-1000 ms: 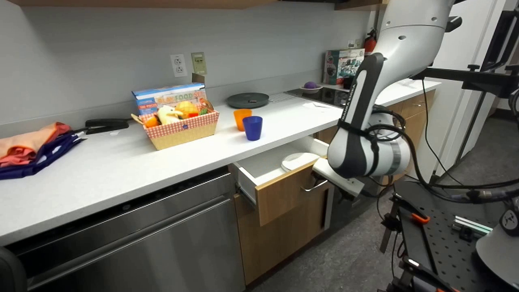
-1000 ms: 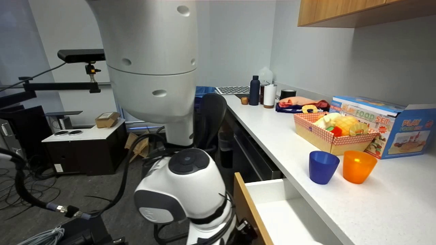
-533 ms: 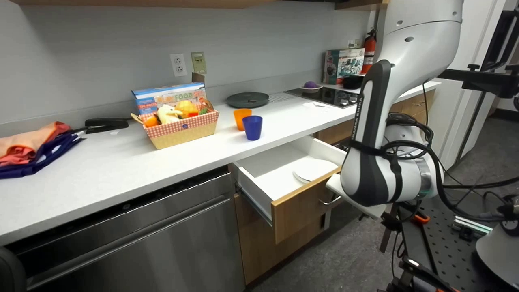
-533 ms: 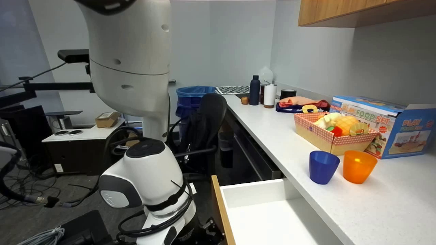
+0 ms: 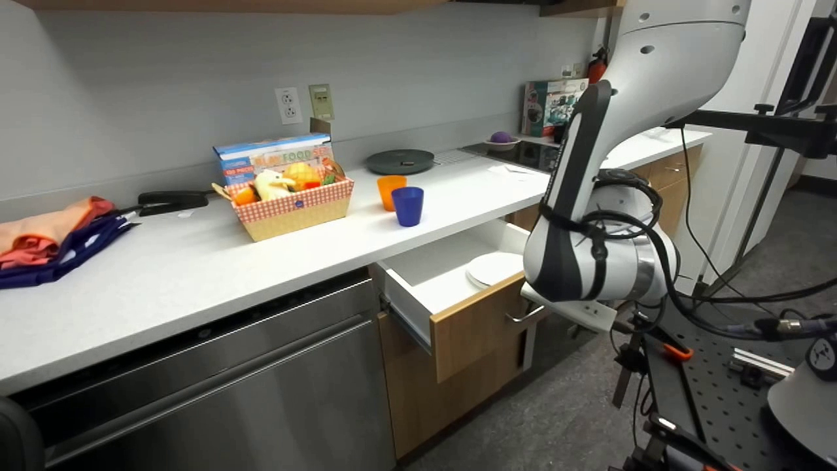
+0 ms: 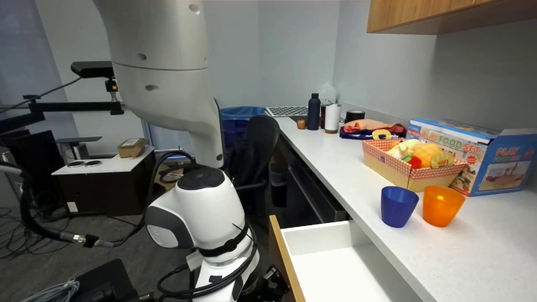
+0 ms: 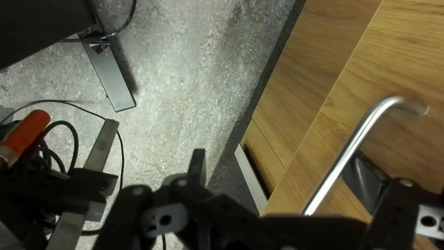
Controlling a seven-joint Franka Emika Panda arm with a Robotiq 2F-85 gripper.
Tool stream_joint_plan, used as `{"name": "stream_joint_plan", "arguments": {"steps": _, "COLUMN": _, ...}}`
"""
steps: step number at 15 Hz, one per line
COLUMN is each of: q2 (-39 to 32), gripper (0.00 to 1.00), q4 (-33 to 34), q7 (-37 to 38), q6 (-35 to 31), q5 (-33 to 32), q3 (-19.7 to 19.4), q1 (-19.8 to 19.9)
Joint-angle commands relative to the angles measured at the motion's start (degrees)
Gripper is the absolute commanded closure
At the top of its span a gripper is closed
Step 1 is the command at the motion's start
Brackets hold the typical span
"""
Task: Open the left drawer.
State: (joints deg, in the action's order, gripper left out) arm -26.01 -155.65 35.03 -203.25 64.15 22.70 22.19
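Observation:
The left drawer (image 5: pixel 477 324) has a brown wood front and white interior and is pulled well out; it also shows in an exterior view (image 6: pixel 285 256). Its silver bar handle (image 5: pixel 525 316) crosses the wrist view (image 7: pixel 341 165) diagonally. My gripper (image 7: pixel 281 170) is at the drawer front with fingers wide apart. The finger on the right of the wrist view reaches behind the bar; the other finger is out over the floor. I cannot tell whether the finger touches the bar. In an exterior view the gripper (image 6: pixel 272 285) is partly hidden by the wrist.
White plates (image 5: pixel 490 268) lie in the drawer. A blue cup (image 5: pixel 407 207), an orange cup (image 5: pixel 390 190) and a play-food basket (image 5: pixel 294 212) stand on the counter above. The steel dishwasher (image 5: pixel 229 405) is beside the drawer. A black perforated table (image 5: pixel 719 392) carries the arm base.
The drawer and arm moved outward from the counter between one second and half a second ago. Since then both have moved slightly back in; the drawer is further out than one second ago.

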Motion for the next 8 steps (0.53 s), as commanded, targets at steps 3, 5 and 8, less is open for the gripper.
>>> {"name": "stream_joint_plan", "arguments": {"steps": 3, "q2": 10.84, "gripper": 0.0, "q4": -5.74, "q7": -6.81, "q6": 9.38, "q5": -3.62, "q3": -18.35, "q1": -12.27}}
{"name": "stream_joint_plan", "arguments": {"steps": 5, "q2": 10.03, "gripper": 0.0, "q4": -5.01, "q7": -10.65, "q6": 6.85, "q5": -2.16, "q3": -20.86, "q1": -15.03}}
{"name": "stream_joint_plan", "arguments": {"steps": 8, "q2": 8.03, "gripper": 0.0, "q4": -2.23, "q7": -21.97, "q6": 4.67, "q5": -0.9, "q3": -27.34, "q1": -18.75}}
